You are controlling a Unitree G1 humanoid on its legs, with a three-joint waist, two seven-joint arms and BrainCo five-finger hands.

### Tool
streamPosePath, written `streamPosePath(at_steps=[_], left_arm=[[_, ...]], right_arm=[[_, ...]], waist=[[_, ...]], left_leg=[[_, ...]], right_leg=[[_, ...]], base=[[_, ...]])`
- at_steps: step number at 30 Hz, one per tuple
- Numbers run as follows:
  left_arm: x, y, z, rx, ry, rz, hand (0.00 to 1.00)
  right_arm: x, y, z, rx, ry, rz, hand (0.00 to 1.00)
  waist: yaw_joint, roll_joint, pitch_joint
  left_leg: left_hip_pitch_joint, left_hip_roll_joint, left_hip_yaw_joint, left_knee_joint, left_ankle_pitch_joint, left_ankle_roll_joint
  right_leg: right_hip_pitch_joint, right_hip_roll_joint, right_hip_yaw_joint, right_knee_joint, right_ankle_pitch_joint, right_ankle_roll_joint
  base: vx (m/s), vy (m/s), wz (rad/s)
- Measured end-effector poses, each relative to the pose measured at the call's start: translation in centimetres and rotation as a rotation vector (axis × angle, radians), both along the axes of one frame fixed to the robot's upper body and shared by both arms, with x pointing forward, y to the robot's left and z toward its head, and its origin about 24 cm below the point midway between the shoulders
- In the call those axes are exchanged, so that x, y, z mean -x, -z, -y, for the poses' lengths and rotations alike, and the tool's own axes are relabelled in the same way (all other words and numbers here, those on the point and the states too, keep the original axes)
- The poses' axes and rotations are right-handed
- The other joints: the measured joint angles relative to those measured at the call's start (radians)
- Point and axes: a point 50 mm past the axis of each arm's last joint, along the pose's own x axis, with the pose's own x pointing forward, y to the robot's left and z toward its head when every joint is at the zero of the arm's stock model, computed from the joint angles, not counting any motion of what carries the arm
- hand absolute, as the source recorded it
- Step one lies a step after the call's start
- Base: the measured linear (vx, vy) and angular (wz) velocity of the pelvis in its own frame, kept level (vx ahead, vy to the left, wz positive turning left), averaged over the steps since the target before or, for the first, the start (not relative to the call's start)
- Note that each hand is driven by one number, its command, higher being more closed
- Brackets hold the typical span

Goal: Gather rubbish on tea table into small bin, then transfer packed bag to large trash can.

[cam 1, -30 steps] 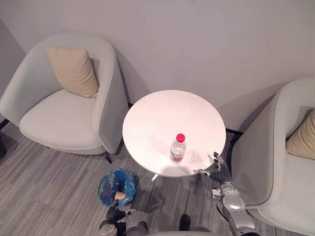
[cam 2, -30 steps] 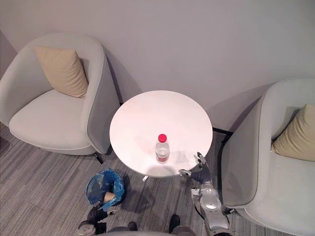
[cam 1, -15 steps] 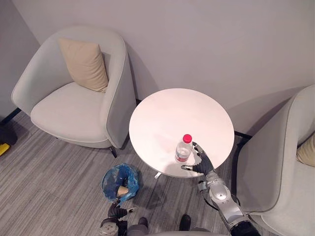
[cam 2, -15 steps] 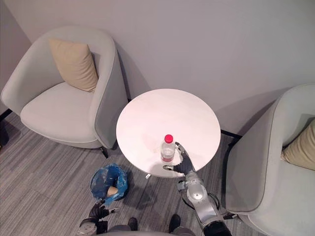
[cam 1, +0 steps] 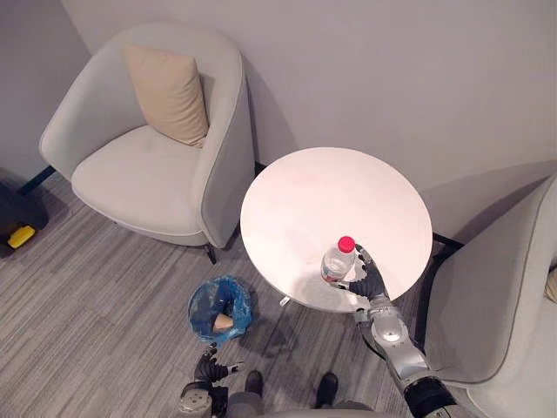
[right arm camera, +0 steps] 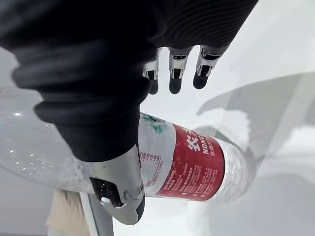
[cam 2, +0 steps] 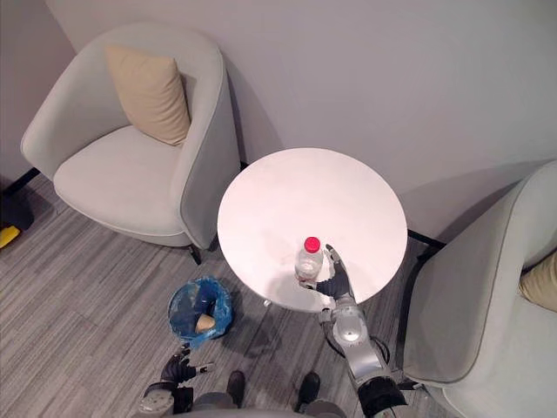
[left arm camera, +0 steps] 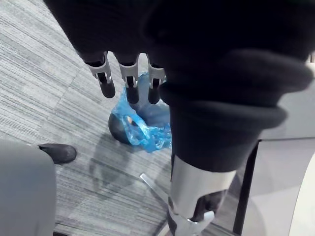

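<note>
Red-cap bottle [cam 1: 335, 263] on tea table [cam 1: 331, 192]; R robot hand [cam 1: 369, 283] beside it, fingers apart; L robot hand [left arm camera: 130, 78] relaxed.

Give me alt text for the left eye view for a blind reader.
The robot's open right hand is beside an upright red-capped water bottle near the front edge of a round white table. On the carpet to its left sits a blue-bagged small bin; the left hand hangs nearby.
</note>
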Motion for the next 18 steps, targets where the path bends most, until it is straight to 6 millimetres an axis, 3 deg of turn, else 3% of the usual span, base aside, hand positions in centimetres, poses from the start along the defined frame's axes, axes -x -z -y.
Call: streamPosePath(at_steps=[4,5,9,13,18], left_arm=[[0.0,-0.1,0.0,0.004,0.000,0.007,0.00],[-0.1,-0.1,0.1,0.006,0.002,0.011,0.00],[-0.6,-0.4,0.2,0.015,0.008,0.038,0.00],[-0.9,-0.6,0.4,0.023,0.018,0.050,0.00],[-1.2,-0.8,0.5,0.026,0.021,0.066,0.00]], right_arm=[[-0.3,-0.2,0.0,-0.024,0.026,0.010,0.00],[-0.4,-0.3,0.1,-0.026,0.032,0.012,1.00],[-1.8,-1.0,0.1,-0.035,0.037,0.033,1.00],[-3.3,-2.0,-0.2,-0.058,0.033,0.060,1.00],[-4.1,-2.1,-1.1,-0.066,-0.004,0.041,1.00]], waist=[[0.000,0.004,0.005],[0.001,0.006,0.007],[0.005,0.015,0.037],[0.026,0.023,0.044],[0.032,0.028,0.057]], left_leg=[[-0.021,-0.002,-0.006,0.000,0.005,0.000],[-0.029,-0.003,-0.009,0.000,0.006,0.001],[-0.039,-0.005,-0.012,0.001,0.010,0.001],[-0.052,-0.006,-0.018,0.003,0.010,0.000],[-0.067,-0.009,-0.027,0.010,0.011,0.000]], right_leg=[[-0.019,-0.002,-0.006,0.000,0.000,0.000],[-0.024,-0.003,-0.010,0.000,0.000,0.000],[-0.027,-0.004,-0.021,0.000,0.000,0.000],[-0.037,-0.005,-0.027,0.000,0.000,0.000],[-0.044,-0.007,-0.035,0.001,0.000,0.000]], base=[[0.00,0.009,0.03],[0.00,0.017,0.10],[-0.01,0.019,0.09],[0.01,0.018,0.04],[0.01,0.023,0.06]])
